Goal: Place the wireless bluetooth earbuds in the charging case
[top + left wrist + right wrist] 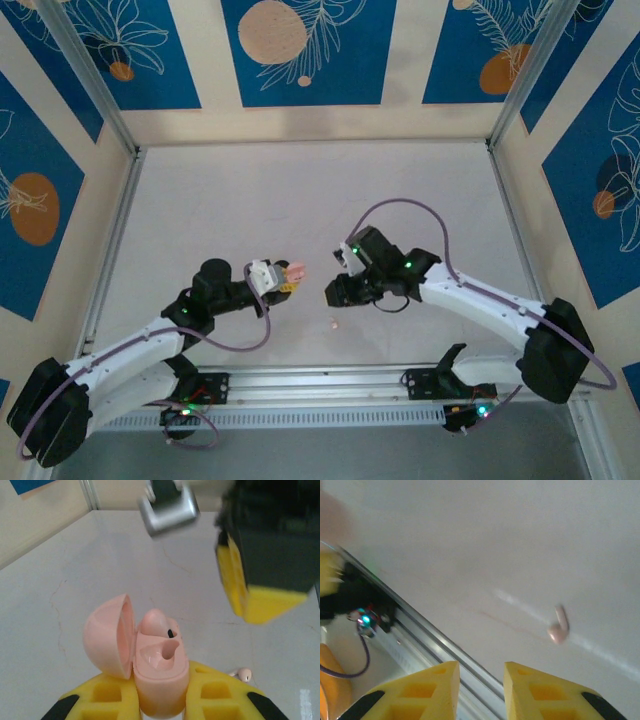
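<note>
Pink earbud (559, 627) lies near right gripper (481, 680), narrowly parted, empty; left gripper (161, 697) clamps case (159, 667).

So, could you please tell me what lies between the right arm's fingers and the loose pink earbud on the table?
Nothing: only bare table separates the right fingers from the earbud, as the right wrist view shows.

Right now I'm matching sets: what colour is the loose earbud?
Pale pink earbud; clearest in right wrist view.
</note>
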`<act>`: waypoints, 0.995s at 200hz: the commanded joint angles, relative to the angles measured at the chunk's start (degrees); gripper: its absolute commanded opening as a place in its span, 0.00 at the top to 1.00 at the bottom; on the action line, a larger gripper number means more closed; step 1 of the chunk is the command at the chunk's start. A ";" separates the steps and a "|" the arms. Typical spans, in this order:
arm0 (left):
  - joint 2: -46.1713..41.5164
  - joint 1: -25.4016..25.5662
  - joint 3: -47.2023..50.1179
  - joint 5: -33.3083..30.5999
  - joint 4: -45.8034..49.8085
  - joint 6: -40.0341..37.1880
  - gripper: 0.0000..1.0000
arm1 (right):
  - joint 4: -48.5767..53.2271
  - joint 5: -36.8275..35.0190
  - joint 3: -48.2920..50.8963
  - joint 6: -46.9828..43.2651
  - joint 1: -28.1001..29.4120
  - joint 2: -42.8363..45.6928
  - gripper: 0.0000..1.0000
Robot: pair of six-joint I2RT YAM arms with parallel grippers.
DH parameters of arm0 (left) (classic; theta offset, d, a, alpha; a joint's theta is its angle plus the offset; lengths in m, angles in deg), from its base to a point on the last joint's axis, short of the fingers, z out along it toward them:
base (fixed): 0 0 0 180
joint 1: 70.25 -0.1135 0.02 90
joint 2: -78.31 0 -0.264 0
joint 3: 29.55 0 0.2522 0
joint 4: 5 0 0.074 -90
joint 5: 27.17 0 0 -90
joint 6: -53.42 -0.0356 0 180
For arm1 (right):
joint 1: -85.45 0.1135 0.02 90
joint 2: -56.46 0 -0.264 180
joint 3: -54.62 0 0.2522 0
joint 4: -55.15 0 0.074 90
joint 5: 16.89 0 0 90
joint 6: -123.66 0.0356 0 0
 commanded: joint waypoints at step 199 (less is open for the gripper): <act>-4.43 0.46 0.19 -2.94 2.82 0.05 0.83 | -0.41 -1.86 -4.24 -0.90 -0.65 -21.20 0.62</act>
